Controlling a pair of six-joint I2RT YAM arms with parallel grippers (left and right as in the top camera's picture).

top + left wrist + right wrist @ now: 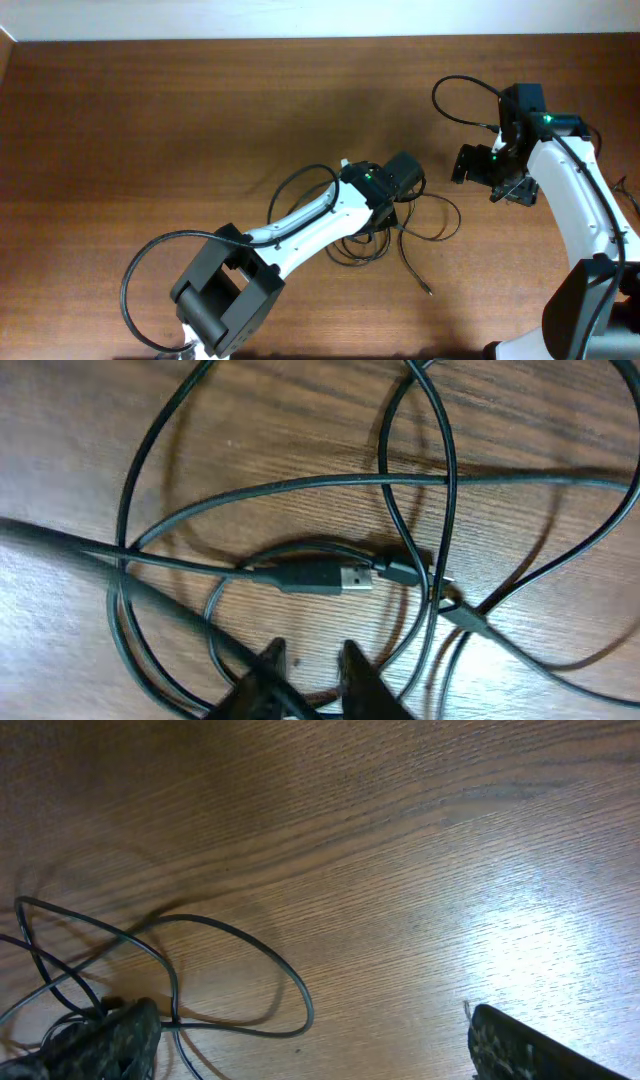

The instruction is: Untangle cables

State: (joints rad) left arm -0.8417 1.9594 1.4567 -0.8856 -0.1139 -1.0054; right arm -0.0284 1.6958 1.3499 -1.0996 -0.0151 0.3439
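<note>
The cables (372,243) lie as a tangle of thin black loops on the wooden table (180,120) at the centre. One strand ends in a small plug (428,291) towards the front. My left gripper (398,205) is right over the tangle. In the left wrist view its fingers (310,660) are nearly together, and a raised strand (150,595) runs in between them. A USB plug (320,577) and a smaller plug (465,616) lie just ahead. My right gripper (492,178) hovers to the right, wide open and empty (312,1015). An outer cable loop (290,985) shows between its fingers.
A thick black arm cable loops beside the left arm base (130,285), and another loops above the right arm (460,90). The table's far edge meets a white wall (300,15) at the top.
</note>
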